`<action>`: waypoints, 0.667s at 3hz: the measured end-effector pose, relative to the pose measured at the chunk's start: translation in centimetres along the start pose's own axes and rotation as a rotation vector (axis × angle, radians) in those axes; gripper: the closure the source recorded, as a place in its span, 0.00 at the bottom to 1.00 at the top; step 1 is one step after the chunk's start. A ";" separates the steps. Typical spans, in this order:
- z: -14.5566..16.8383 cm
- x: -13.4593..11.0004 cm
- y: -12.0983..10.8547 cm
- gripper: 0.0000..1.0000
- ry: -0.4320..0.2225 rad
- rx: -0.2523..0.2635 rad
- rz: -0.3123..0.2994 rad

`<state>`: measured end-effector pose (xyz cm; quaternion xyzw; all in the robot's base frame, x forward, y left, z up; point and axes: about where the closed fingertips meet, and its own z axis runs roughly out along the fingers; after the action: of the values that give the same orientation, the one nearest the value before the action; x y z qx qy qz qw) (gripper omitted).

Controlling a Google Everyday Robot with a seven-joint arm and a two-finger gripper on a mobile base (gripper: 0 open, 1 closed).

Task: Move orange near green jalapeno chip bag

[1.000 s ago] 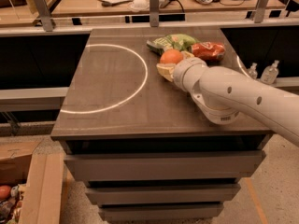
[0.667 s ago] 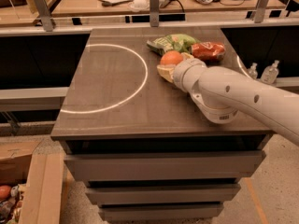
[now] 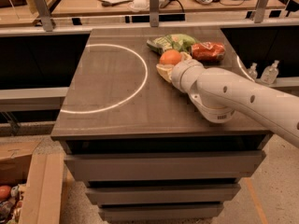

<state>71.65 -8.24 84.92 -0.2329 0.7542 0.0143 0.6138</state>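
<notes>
The orange (image 3: 170,57) sits on the dark table top (image 3: 117,97) at the back right. It touches the near edge of the green jalapeno chip bag (image 3: 174,42), which lies flat just behind it. My gripper (image 3: 174,63) reaches in from the right on a thick white arm (image 3: 233,94). Its yellowish fingers (image 3: 164,71) stand on either side of the orange and are opening. The near lower side of the orange is hidden by the gripper.
A red-orange foil snack packet (image 3: 208,51) lies right of the chip bag. A white circle (image 3: 107,78) is drawn on the left half of the table. A railing with posts (image 3: 154,8) runs behind. Two small bottles (image 3: 261,71) stand to the right, below table level.
</notes>
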 end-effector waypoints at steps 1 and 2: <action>0.3 0.3 0.4 0.12 -0.001 -0.016 -0.003; 0.4 0.4 0.7 0.00 -0.005 -0.027 -0.003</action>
<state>71.73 -7.65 84.30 -0.2424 0.7519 0.0242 0.6126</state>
